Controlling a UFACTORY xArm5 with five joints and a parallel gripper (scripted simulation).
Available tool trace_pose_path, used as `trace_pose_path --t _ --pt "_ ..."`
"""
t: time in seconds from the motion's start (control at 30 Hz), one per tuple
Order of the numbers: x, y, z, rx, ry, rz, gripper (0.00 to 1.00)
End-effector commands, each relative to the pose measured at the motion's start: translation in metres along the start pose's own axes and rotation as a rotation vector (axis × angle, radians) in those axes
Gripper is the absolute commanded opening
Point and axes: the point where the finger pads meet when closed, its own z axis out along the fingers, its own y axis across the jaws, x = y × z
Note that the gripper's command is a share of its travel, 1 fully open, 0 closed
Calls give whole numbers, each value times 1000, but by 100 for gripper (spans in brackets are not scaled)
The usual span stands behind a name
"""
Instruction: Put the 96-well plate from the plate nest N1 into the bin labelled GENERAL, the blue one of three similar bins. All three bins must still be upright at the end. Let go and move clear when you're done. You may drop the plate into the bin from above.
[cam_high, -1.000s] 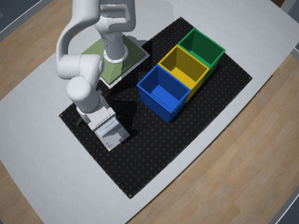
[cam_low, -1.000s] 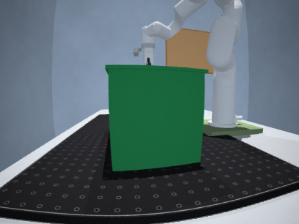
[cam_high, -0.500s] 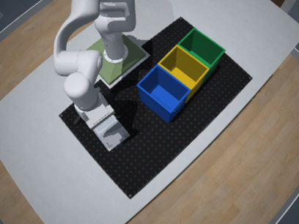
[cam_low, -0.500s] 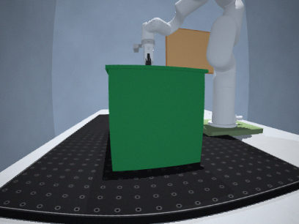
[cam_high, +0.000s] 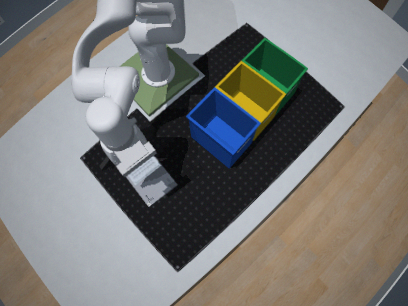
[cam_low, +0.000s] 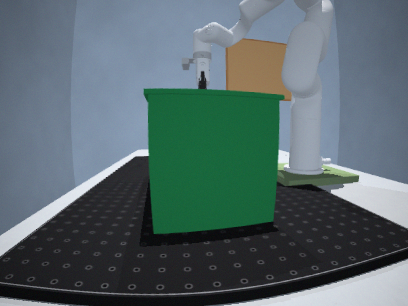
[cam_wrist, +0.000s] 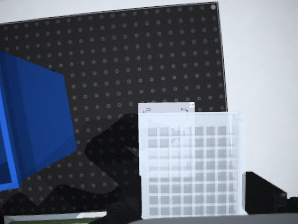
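Seen from above, a white robot arm reaches over a black perforated board. Its gripper stands wide, clamped across the clear 96-well plate, which hangs beneath it above the board. In the wrist view the plate fills the lower middle, its grid of wells plain, with the white plate nest showing just past its far edge. To the gripper's left stand three upright bins in a touching row: blue bin nearest, then yellow bin, then green bin.
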Motion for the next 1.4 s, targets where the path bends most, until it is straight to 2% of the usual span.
trace_pose_path --t 0.0,0.17,1.37 --pt "1 1 -2 -3 3 0 0" --pt "4 -16 -1 -3 3 -162 0" --pt "25 -121 3 -1 4 -162 0"
